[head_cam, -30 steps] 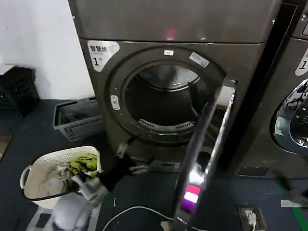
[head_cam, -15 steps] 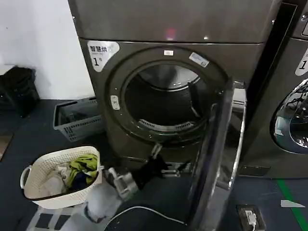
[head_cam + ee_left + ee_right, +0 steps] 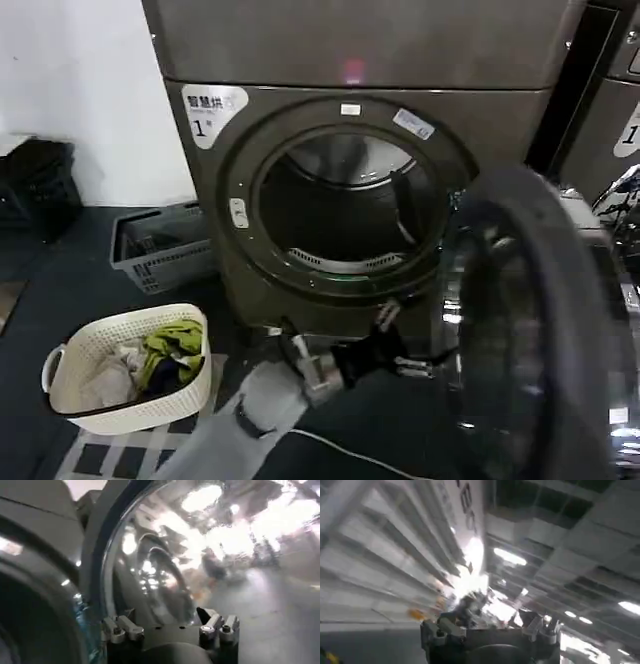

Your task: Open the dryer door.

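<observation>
Dark floor: laundry basket (image 3: 120,375), grey crate (image 3: 160,245) at left of open dryer.

The dryer door (image 3: 530,330) stood swung wide open at about 4 o'clock from the drum opening, hinged on its right side. Its inner face showed: a broad dark rim around curved, tinted glass (image 3: 200,555) that mirrored bright ceiling lights, with chrome glinting along its edge.

Drum mouth (image 3: 345,215) clear (dryer door (image 3: 530,330) aside)
</observation>
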You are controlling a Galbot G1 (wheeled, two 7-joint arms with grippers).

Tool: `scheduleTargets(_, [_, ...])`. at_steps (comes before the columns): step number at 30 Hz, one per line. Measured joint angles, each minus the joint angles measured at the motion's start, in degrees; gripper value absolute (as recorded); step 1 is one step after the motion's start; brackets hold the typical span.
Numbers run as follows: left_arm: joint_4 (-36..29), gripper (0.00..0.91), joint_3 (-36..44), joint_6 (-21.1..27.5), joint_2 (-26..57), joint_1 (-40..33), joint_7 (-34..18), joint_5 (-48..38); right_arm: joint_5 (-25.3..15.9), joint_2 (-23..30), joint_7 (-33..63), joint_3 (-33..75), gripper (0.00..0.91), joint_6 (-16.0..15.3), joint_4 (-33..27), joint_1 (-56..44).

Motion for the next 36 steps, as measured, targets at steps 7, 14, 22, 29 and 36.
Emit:
scheduleTargets(7, [3.51,0.907,4.55,0.66,-3.22,-4.98,0.17,-2.5,2.07,-1.72,2.76,3.26,0.907,-0.78,-2.45,-1.02])
scheduleTargets(14, [8.55,0.907,8.4,0.57,-6.69,-10.23,0.32,-3.29,0.52,-2.98,2.84,6.43,0.907,2.09,-5.62,-2.12])
scheduleTargets(22, [15.62,0.907,11.08,0.2,-11.67,-15.27,0.33,-3.89,-0.25,-3.49,4.55,9.1,0.907,6.48,-9.59,-3.18])
scheduleTargets(29, [21.75,0.907,11.71,-0.2,-15.8,-18.51,0.07,-3.98,-0.15,-2.67,5.37,10.09,0.907,7.67,-10.26,-3.13])
scheduleTargets(36, [25.77,0.907,12.13,-0.23,-19.22,-20.5,0.0,-4.17,-0.13,-2.54,5.49,10.73,0.907,8.62,-10.91,-3.46])
